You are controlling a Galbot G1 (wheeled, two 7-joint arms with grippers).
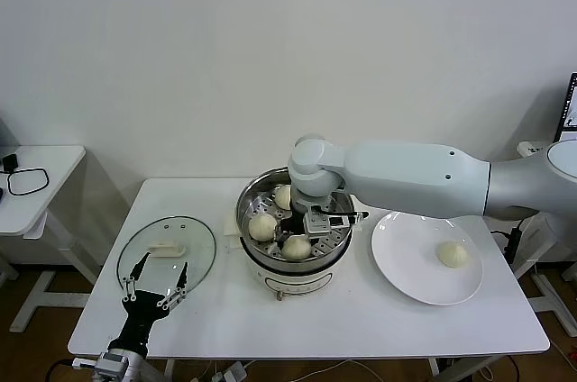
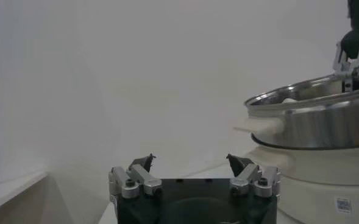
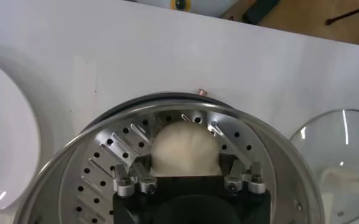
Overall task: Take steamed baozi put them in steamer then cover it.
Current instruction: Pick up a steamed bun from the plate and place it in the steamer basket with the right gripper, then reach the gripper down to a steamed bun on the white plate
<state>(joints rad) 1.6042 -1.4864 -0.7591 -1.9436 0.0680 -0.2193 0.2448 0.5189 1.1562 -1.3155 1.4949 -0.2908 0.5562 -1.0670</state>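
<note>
Right hand: low inside the steamer at frame centre, fingers either side of a baozi resting on the tray; whether gripping or letting go, cannot tell
Remaining baozi: on plate, right; awaiting transfer
Left hand: spread wide, lower left by glass lid, placed for covering

White bench in view, and three things sit on it. Glass lid lies flat on the left, the steamer stands in the middle, and a white plate sits right.
</note>
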